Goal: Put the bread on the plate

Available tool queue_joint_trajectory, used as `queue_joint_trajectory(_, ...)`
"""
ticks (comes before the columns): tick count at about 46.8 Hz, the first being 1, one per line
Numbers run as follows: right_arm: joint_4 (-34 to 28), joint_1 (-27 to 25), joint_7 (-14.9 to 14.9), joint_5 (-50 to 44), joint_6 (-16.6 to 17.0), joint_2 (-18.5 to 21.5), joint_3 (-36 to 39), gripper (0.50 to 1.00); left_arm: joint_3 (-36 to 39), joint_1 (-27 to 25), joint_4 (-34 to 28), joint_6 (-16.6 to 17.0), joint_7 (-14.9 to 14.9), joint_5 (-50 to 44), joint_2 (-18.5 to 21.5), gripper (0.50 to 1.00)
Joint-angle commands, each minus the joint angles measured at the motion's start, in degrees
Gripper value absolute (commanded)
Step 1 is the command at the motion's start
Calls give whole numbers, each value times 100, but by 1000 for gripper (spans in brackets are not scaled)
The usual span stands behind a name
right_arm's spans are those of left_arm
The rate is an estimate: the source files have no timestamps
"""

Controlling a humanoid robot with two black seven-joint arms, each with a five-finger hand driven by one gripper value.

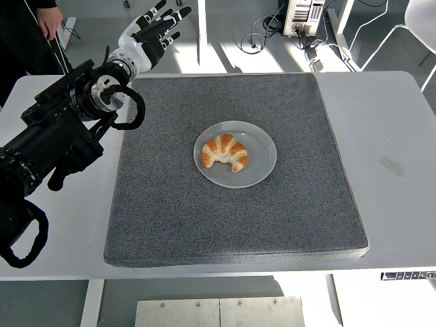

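Note:
A golden croissant (225,152) lies on the pale grey round plate (262,161), which sits in the middle of the dark grey mat (231,225). My left arm comes in from the left edge and reaches up past the mat's far left corner. Its white hand (151,28) is beyond the table's far edge, fingers spread and holding nothing. It is well away from the croissant. My right arm is out of view.
A person's hand (49,19) shows at the top left behind the table. Cables and a box (304,15) lie on the floor beyond the far edge. White table surface (395,157) flanks the mat on both sides.

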Motion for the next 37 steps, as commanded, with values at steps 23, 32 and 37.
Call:
queue_joint_trajectory(23,1,-18,3,0,-8,0,2,1000,-851,1739,-899,-1099,-439,62,96,981)
queue_joint_trajectory(32,1,-9,3,0,-8,0,2,1000,-886,1819,-943,-1125,-492,62,263,981)
queue_joint_trajectory(37,1,-1,3,0,-8,0,2,1000,-895,1828,-952,-1160,-501,62,342,981)
